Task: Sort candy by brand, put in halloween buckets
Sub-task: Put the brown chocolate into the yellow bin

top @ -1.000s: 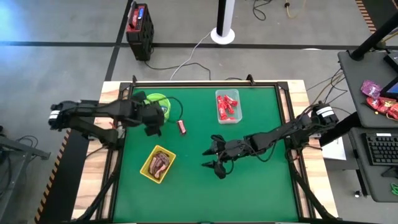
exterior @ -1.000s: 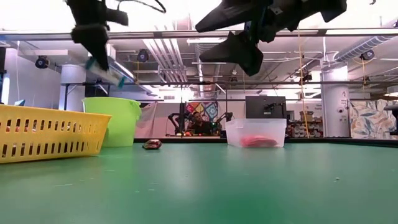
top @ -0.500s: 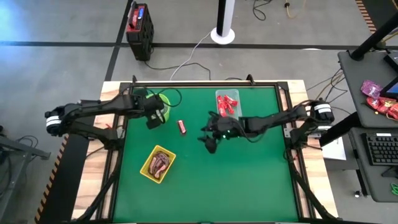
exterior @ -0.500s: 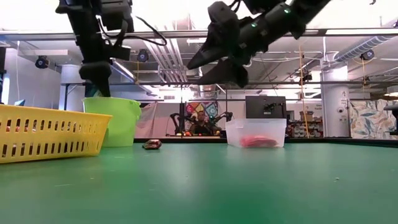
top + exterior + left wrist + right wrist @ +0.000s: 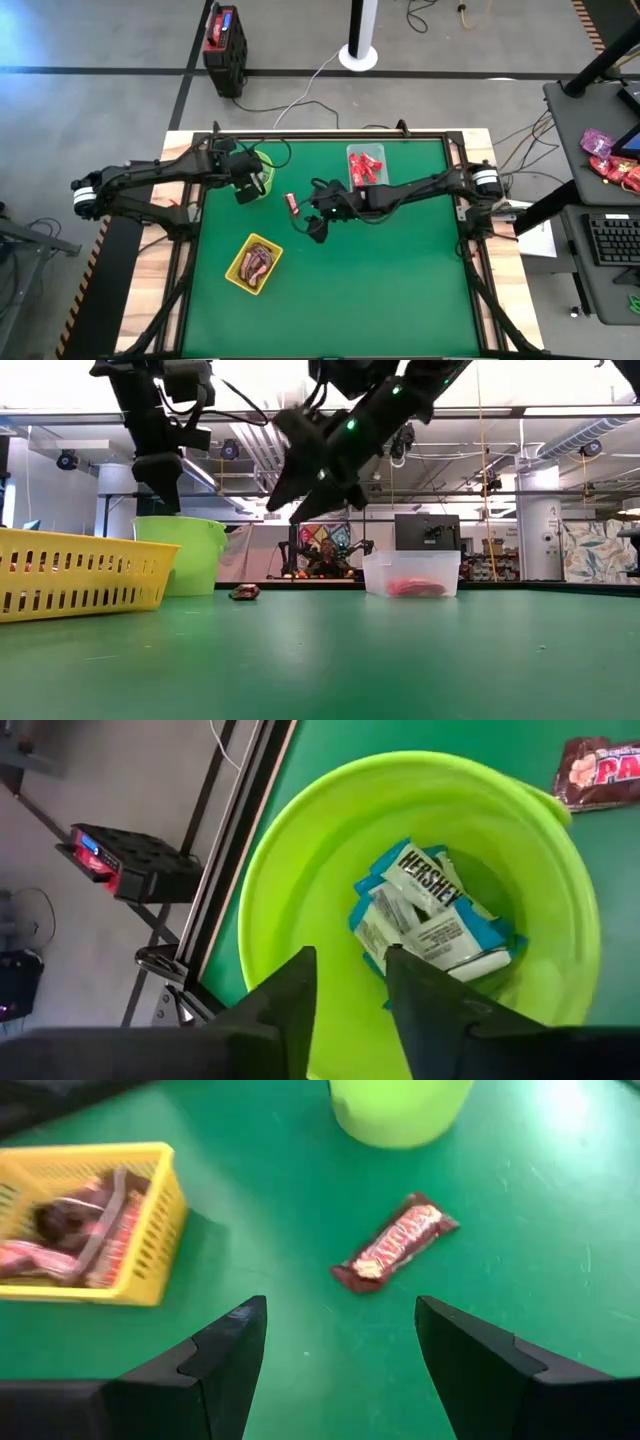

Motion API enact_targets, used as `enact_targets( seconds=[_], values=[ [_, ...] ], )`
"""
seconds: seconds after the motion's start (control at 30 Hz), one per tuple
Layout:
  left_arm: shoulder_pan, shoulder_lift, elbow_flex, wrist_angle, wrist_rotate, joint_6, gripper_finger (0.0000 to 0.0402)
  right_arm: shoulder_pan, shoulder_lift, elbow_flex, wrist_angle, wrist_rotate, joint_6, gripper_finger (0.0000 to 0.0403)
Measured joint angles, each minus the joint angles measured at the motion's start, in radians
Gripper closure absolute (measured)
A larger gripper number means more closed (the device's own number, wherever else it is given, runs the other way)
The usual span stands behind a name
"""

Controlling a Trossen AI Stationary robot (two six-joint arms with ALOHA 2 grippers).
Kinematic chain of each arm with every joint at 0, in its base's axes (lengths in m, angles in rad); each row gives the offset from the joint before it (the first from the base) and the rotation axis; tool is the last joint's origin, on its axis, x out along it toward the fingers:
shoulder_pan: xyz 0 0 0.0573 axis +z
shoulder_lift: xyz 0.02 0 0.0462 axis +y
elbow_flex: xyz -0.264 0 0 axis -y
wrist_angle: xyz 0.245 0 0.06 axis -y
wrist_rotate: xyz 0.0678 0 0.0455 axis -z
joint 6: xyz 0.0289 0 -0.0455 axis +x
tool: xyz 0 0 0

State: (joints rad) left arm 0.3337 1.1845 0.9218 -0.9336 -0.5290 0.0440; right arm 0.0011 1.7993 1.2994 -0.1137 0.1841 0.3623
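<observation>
My left gripper (image 5: 350,960) hangs open over the lime-green bucket (image 5: 258,160), with nothing between its fingers. Several blue-and-white bars (image 5: 425,915) lie on the bucket's floor. One dark maroon bar (image 5: 395,1242) lies flat on the green mat (image 5: 292,203) to the right of the bucket. My right gripper (image 5: 340,1370) hovers open a little nearer than this bar and to its right (image 5: 312,225), well above the table (image 5: 300,485). The yellow basket (image 5: 254,263) holds maroon bars. The clear tub (image 5: 366,170) holds red ones.
A black raised frame (image 5: 330,136) runs round the green mat. The yellow basket (image 5: 80,570) stands near the left front, the clear tub (image 5: 412,573) at the far middle. Bare mat (image 5: 400,290) spreads over the near and right parts.
My left gripper has gone toward the far edge and down over the green bucket; the blue-and-white bar it carried is no longer in its fingers. My right gripper has travelled toward the table's left and far edges, toward the maroon bar, staying open.
</observation>
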Motion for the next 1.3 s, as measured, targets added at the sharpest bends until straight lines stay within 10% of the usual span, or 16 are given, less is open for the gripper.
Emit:
enact_targets(
  seconds=[0.3, 0.77, 1.3],
  values=[
    [-0.088, -0.102, 0.000, -0.023, 0.042, -0.173, 0.0267, -0.029, 0.198, 0.079, 0.107, 0.068, -0.034, 0.0154],
    [-0.599, -0.238, 0.000, 0.021, -0.126, -0.509, 0.0281, -0.061, 0.442, 0.214, 0.210, 0.176, -0.099, 0.0167],
    [-0.818, -0.187, 0.000, 0.092, -0.300, -0.586, 0.0288, -0.058, 0.403, 0.205, 0.162, 0.062, -0.067, 0.0322]
  ],
)
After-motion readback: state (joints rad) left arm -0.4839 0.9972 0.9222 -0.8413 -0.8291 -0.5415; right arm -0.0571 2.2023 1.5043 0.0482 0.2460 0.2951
